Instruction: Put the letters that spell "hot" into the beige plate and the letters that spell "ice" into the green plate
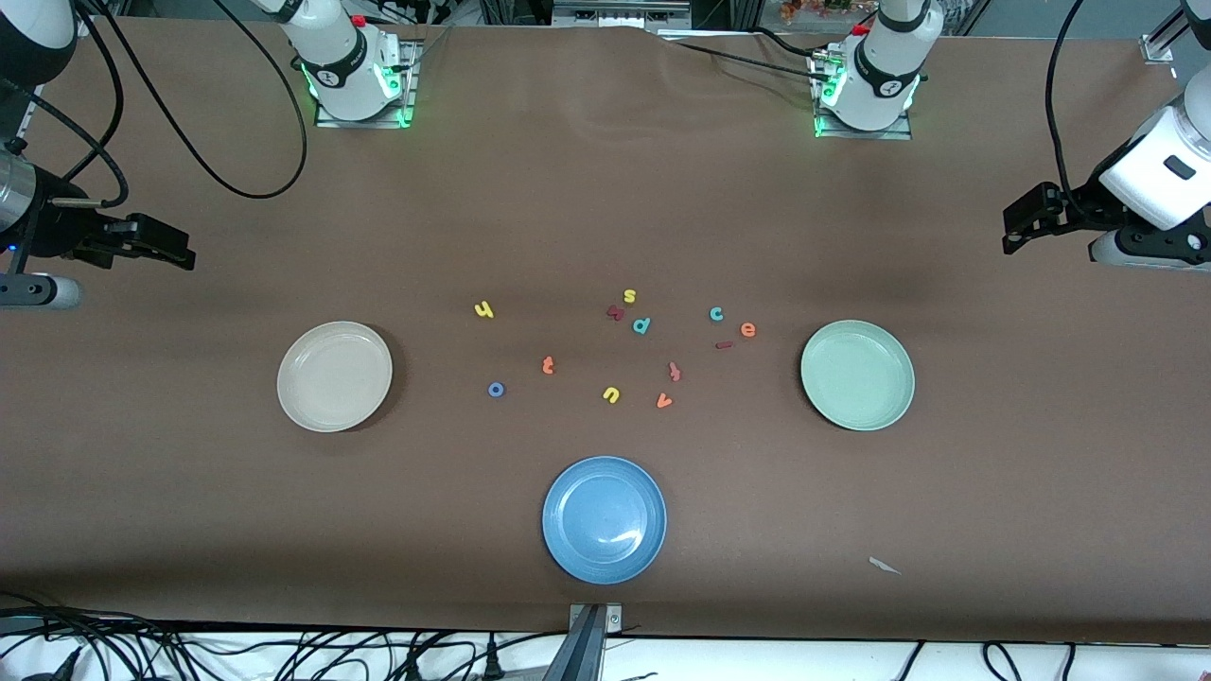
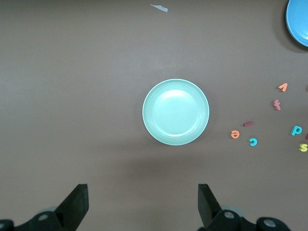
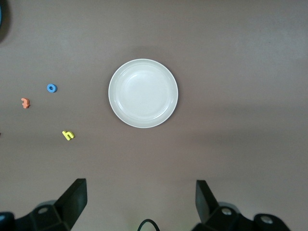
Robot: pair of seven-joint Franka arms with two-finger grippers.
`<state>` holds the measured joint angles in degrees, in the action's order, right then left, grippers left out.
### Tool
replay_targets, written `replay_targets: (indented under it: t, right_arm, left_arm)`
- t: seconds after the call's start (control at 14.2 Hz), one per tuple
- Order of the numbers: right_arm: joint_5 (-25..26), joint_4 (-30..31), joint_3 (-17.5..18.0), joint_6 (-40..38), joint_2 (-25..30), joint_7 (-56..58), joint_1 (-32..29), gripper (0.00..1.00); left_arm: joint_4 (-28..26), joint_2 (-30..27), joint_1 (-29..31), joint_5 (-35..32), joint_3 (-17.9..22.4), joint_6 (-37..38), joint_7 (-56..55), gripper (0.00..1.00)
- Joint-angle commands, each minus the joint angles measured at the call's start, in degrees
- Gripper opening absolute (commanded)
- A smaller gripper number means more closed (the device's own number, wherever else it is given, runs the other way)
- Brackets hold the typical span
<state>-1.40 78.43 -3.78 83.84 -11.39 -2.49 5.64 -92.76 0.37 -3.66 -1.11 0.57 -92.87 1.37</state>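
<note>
The beige plate [image 1: 334,375] [image 3: 143,93] lies toward the right arm's end, the green plate [image 1: 857,375] [image 2: 175,112] toward the left arm's end; both hold nothing. Between them on the table lie the yellow h [image 1: 483,309], blue o [image 1: 496,389], orange t [image 1: 548,364], teal c [image 1: 716,313], orange e [image 1: 747,329] and dark red i [image 1: 724,345]. My left gripper [image 1: 1010,232] [image 2: 143,202] hangs open in the air past the green plate. My right gripper [image 1: 184,251] [image 3: 141,199] hangs open past the beige plate. Neither holds anything.
A blue plate [image 1: 604,519] sits nearer the front camera, mid-table. Other letters lie among the task's own: yellow s [image 1: 629,296], teal p [image 1: 640,325], a dark red lumpy letter [image 1: 615,312], yellow u [image 1: 610,394], orange v [image 1: 664,401]. A white scrap [image 1: 884,566] lies near the front edge.
</note>
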Motion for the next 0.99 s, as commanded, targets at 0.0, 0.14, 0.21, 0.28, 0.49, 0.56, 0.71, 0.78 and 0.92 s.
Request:
replay_targets:
  t: [0.0,0.14,0.21,0.28,0.49,0.56,0.71,0.78,0.92]
  right_arm:
    - [0.00,-0.65,-0.09,-0.35,0.23,-0.50,0.08,1.00]
    - [0.08,-0.65,-0.09,-0.35,0.23,-0.50,0.08,1.00]
    - [0.08,-0.65,-0.09,-0.43,0.23,-0.50,0.08,1.00]
    - [0.00,-0.65,-0.09,-0.43,0.23,-0.50,0.08,1.00]
    - [0.00,-0.65,-0.09,-0.43,0.23,-0.50,0.08,1.00]
    - [0.00,-0.65,-0.17,-0.43,0.23,-0.50,0.08,1.00]
    - [0.00,-0.65,-0.17,-0.43,0.23,-0.50,0.08,1.00]
    - [0.00,-0.65,-0.26,-0.43,0.23,-0.50,0.08,1.00]
    - [0.00,-0.65,-0.26,-0.26,0.23,-0.50,0.08,1.00]
  left_arm:
    - [1.79,0.77,0.06,-1.35,-0.13,1.02,0.39,1.00]
    - [1.80,0.77,0.06,-1.35,-0.04,1.02,0.39,1.00]
    - [1.71,0.86,0.15,-1.35,-0.04,1.02,0.47,1.00]
    - [1.71,0.86,0.23,-1.35,0.05,1.02,0.47,1.00]
    - [1.80,0.86,0.68,-1.35,-0.04,1.02,0.65,1.00]
    - [1.80,0.86,0.68,-1.52,-0.13,1.02,0.65,1.00]
    - [1.80,0.86,0.68,-1.52,-0.13,1.02,0.56,1.00]
    - [1.80,0.86,0.68,-1.52,-0.13,1.02,0.56,1.00]
    - [1.80,0.86,0.68,-1.52,-0.13,1.02,0.56,1.00]
